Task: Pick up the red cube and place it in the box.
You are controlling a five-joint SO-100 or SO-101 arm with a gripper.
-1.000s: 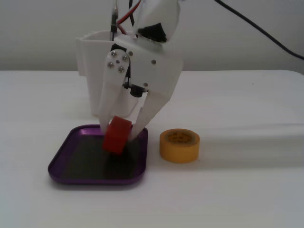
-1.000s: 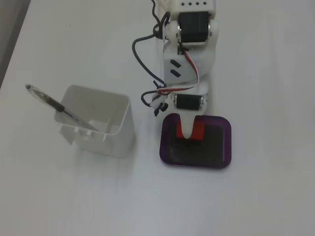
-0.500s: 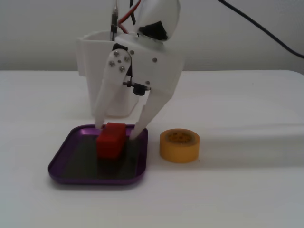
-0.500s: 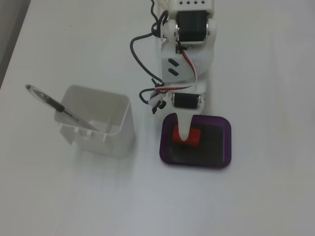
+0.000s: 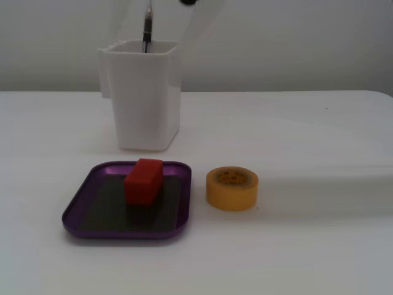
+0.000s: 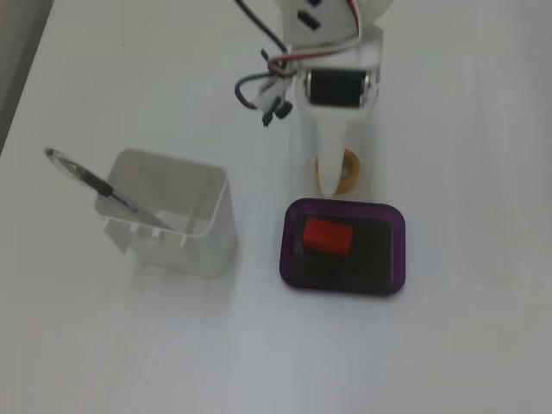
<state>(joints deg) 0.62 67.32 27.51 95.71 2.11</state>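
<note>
A white counter [image 5: 307, 258] holds four things, described here in relation to the box [image 5: 80, 215], a shallow purple tray with rounded corners, a low rim and a dark flat floor.

The red cube [image 5: 145, 180] lies inside the box, resting on the dark floor. In the low front fixed view it sits toward the box's far edge, about midway across. In the fixed view from above, the red cube [image 6: 328, 236] is in the left half of the box [image 6: 392, 259], with its longer side running across the picture.

A yellow tape roll [image 5: 231, 188] lies flat on the counter just beside the box, on its right in the front view and not touching it. From above, the roll [image 6: 348, 175] shows only partly, just beyond the box's top edge, with the arm in front of it.

A tall white plastic container [image 5: 145, 98] stands upright behind the box in the front view. From above it is to the left of the box, well apart. A dark pen [image 6: 103, 185] leans inside it, tip sticking out over the rim.

The white robot arm [image 6: 332, 86] reaches down from the top of the view from above, its narrow lower end pointing toward the box and ending over the tape roll. The pincer [image 6: 335, 172] holds nothing visible; whether its jaws are parted or closed cannot be told.
</note>
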